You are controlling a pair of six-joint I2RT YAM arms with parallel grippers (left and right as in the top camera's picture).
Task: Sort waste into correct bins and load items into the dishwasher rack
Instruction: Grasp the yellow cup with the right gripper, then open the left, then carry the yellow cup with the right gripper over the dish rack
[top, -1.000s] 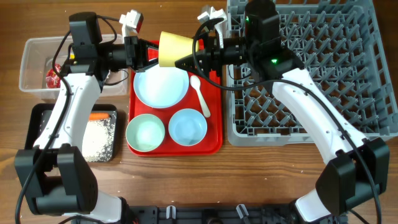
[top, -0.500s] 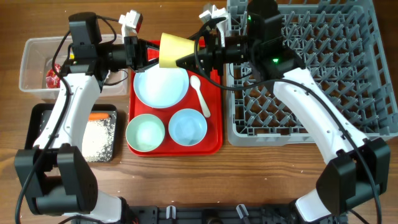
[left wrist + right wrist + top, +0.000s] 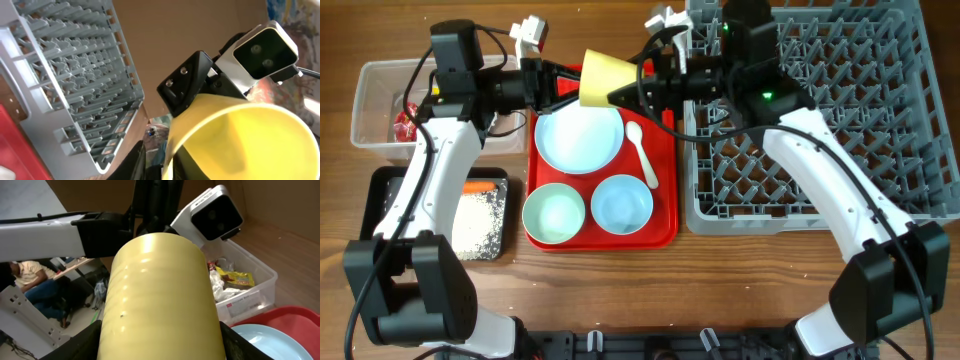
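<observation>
A small yellow cup (image 3: 603, 78) hangs sideways above the back of the red tray, between my two grippers. The right gripper (image 3: 616, 92) is shut on its body; in the right wrist view its black fingers (image 3: 80, 345) flank the cup (image 3: 160, 300). My left gripper (image 3: 568, 88) is at the cup's mouth. In the left wrist view the left gripper (image 3: 160, 165) straddles the rim of the cup (image 3: 240, 140), with a gap beside the outer finger. The light blue plate (image 3: 578, 140), pale green bowl (image 3: 554, 213), light blue bowl (image 3: 622, 204) and white spoon (image 3: 642, 152) lie on the tray.
The grey dishwasher rack (image 3: 820, 110) fills the right side. At the left, a clear tub (image 3: 380, 100) holds red and yellow wrappers (image 3: 405, 122). In front of it a black tray (image 3: 385, 200) holds a carrot (image 3: 480, 186) and rice (image 3: 475, 220). The red tray (image 3: 665, 190) is in the middle.
The cup and the right gripper have shifted slightly right, away from the left gripper. The left jaws have loosened off the rim.
</observation>
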